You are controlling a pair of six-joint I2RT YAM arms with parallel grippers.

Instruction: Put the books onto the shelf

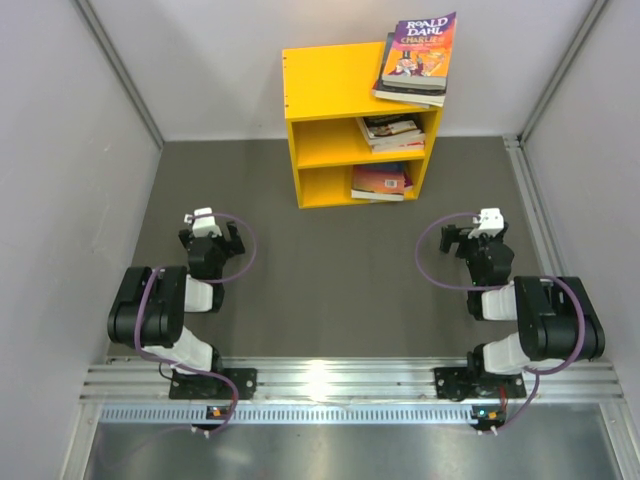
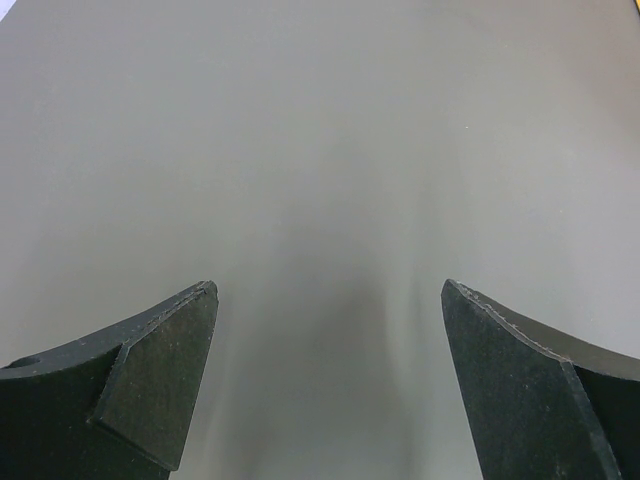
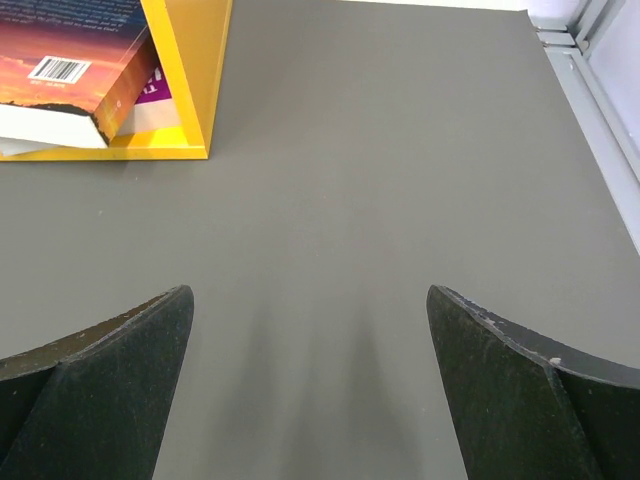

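Left claw [image 1: 212,232] and right claw [image 1: 474,233] both spread wide and empty above the bench [image 1: 330,290], books [image 1: 416,60] already on the shelf [image 1: 330,100] at twelve o'clock, nothing left to grab.

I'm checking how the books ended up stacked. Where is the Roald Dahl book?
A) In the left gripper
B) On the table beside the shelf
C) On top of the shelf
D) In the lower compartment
C: the Roald Dahl book tops a small stack on the roof of the yellow shelf, overhanging its right edge.
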